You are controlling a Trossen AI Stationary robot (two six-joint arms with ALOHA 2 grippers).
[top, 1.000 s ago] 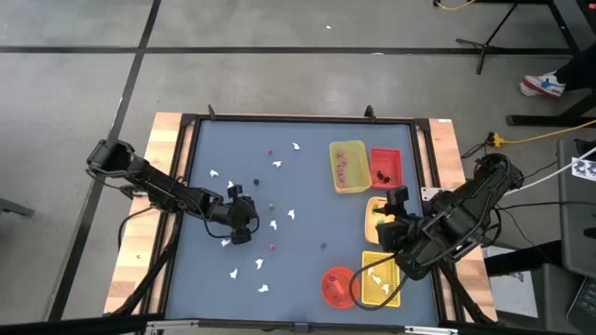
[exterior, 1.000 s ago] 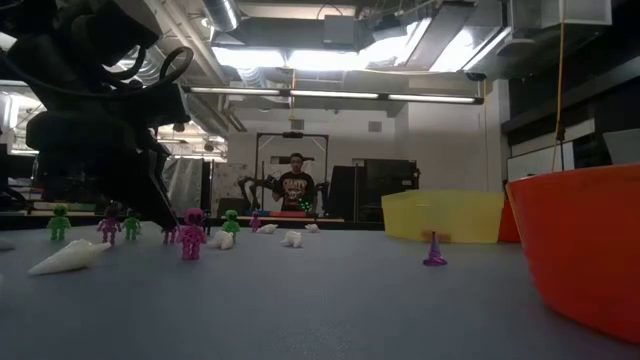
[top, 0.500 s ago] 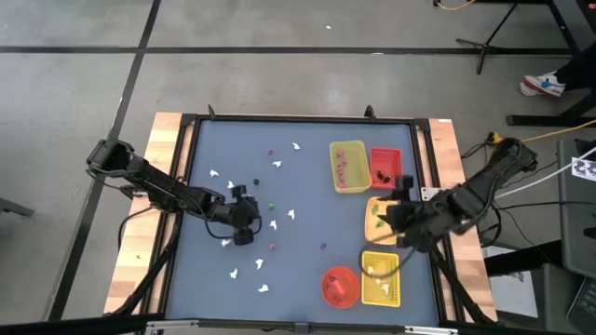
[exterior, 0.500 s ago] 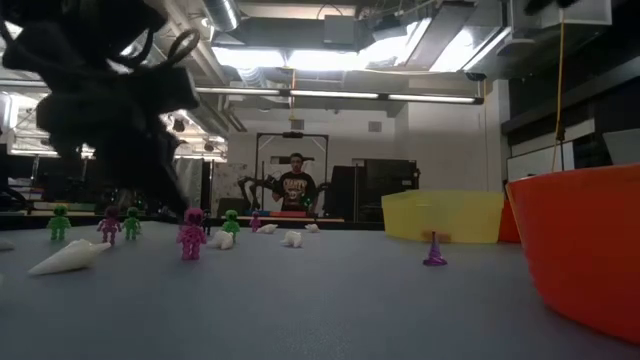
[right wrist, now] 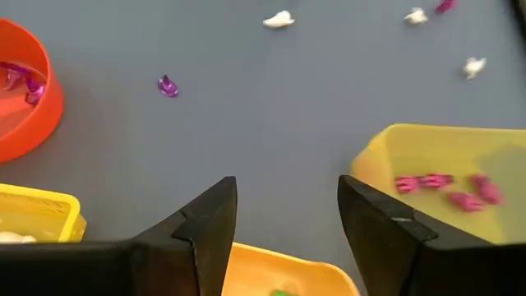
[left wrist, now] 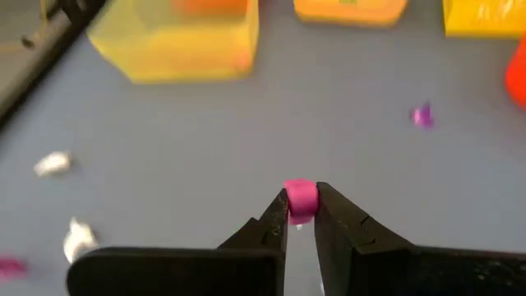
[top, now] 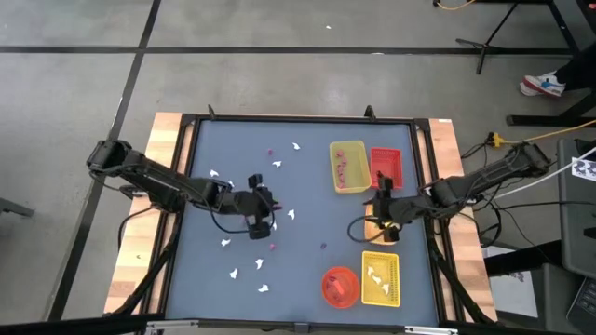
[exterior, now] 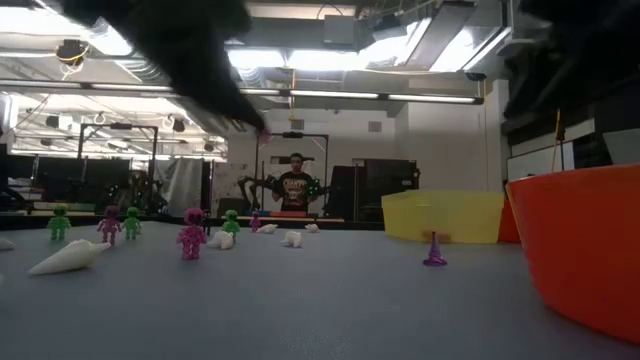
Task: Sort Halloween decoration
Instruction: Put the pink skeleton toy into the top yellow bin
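Note:
Small Halloween decoration pieces lie scattered on the grey table: white ghosts (top: 291,214), green figures (exterior: 60,222), a pink figure (exterior: 191,232) and a purple cone (top: 323,247). My left gripper (top: 264,223) hangs above the table's middle, shut on a pink piece (left wrist: 300,200). My right gripper (top: 371,225) stands open and holds nothing, above the orange tray (right wrist: 279,275), its fingers (right wrist: 205,226) pointing slantwise down. My left gripper pinches the small pink piece (left wrist: 301,197) between its two fingertips. The fingers come slanting down from the table's left side. The piece is lifted clear of the table; in the low view it shows at the fingertips (exterior: 264,134), high above the surface.
A yellow tray (top: 347,166) with pink pieces and a red tray (top: 386,166) stand at the far right. A second yellow tray (top: 380,277) with white pieces and a red-orange bowl (top: 339,285) stand at the near right. A person stands in the room beyond the table.
My left gripper has risen from the table and gone toward the table's right edge, fingers still shut. My right gripper, still open, has come down above the orange tray.

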